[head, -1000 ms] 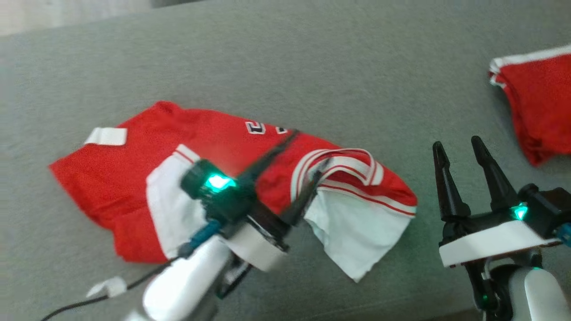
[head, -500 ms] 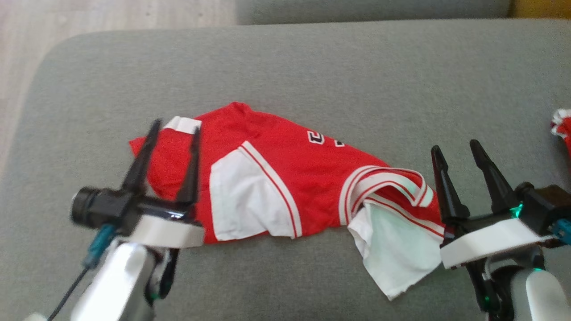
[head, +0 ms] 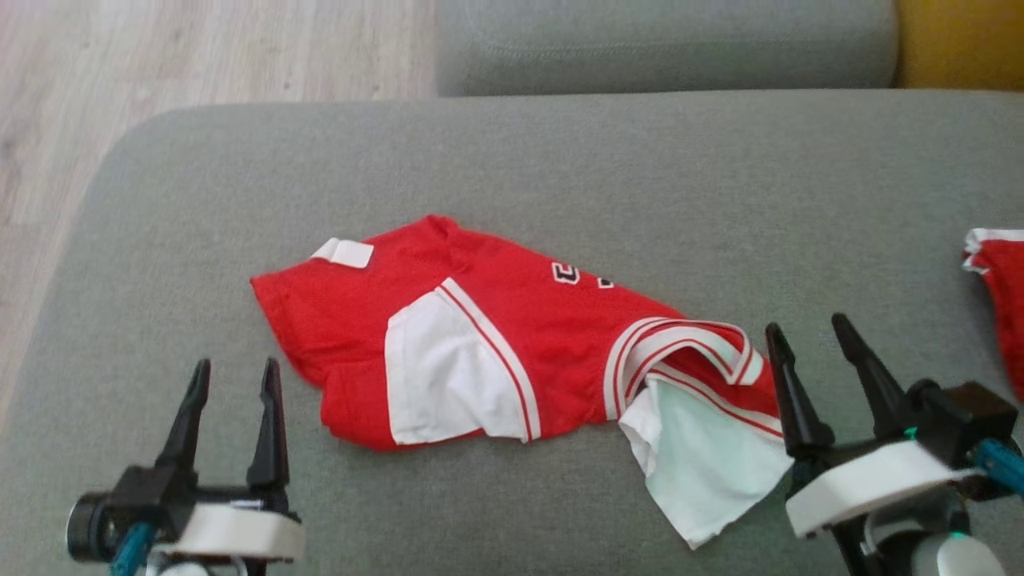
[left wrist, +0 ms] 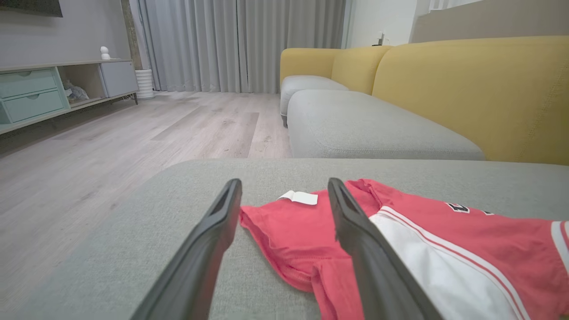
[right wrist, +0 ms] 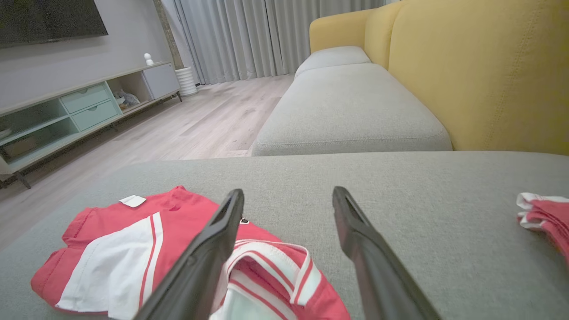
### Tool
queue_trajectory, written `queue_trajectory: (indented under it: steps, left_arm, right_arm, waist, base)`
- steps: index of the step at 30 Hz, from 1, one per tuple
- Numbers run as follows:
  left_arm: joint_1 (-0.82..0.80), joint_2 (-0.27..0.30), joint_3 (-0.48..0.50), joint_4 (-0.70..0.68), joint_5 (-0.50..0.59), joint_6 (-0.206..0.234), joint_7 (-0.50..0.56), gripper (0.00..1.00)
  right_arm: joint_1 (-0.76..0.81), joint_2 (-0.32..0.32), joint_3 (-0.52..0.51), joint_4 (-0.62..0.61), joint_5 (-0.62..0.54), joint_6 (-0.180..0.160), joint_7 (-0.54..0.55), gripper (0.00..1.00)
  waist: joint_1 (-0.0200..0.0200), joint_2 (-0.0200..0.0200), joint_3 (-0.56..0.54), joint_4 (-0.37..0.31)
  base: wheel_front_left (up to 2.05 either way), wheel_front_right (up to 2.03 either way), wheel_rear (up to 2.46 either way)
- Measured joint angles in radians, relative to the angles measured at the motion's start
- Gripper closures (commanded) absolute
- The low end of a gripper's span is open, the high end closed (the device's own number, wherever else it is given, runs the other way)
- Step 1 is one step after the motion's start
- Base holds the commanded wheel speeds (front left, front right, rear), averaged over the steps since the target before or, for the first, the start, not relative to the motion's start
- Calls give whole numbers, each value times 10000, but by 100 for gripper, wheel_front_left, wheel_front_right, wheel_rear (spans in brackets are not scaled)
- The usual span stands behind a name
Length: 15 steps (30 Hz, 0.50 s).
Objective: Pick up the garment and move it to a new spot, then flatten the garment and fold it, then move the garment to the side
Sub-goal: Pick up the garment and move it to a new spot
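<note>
The garment (head: 496, 344), a red jersey with white panels and striped trim, lies crumpled on the grey sofa cushion (head: 560, 176); its white lining flops out at the right end. My left gripper (head: 232, 376) hovers open at the lower left, just short of the jersey's left edge, empty. From the left wrist, the garment (left wrist: 400, 235) lies ahead and to the right of my left gripper (left wrist: 284, 186). My right gripper (head: 804, 332) stands open at the lower right, beside the jersey's striped end, empty. The right wrist view has the garment (right wrist: 178, 240) left of my right gripper (right wrist: 289, 195).
A second red and white cloth (head: 1000, 272) lies at the cushion's right edge, also seen as a cloth (right wrist: 542, 218) from the right wrist. Wooden floor (head: 160, 64) lies beyond the cushion's left end. A yellow backrest (left wrist: 466, 89) and another grey seat (left wrist: 364, 129) stand behind.
My left arm has pulled back off the jersey toward the lower left and now hangs clear of it. The camera has turned left, shifting the whole scene. The jersey stays where it lay.
</note>
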Motion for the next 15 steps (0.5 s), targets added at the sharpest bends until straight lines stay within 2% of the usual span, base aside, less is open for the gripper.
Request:
queue_trajectory:
  steps: [15]
  left_arm:
    - [941, 125, -196, -581, 2, 422, 516, 0]
  right_arm:
    - [779, 2, 4, -255, 67, 0, 309, 0]
  waist:
    - [0, 0, -663, -268]
  base:
    - [0, 0, 0]
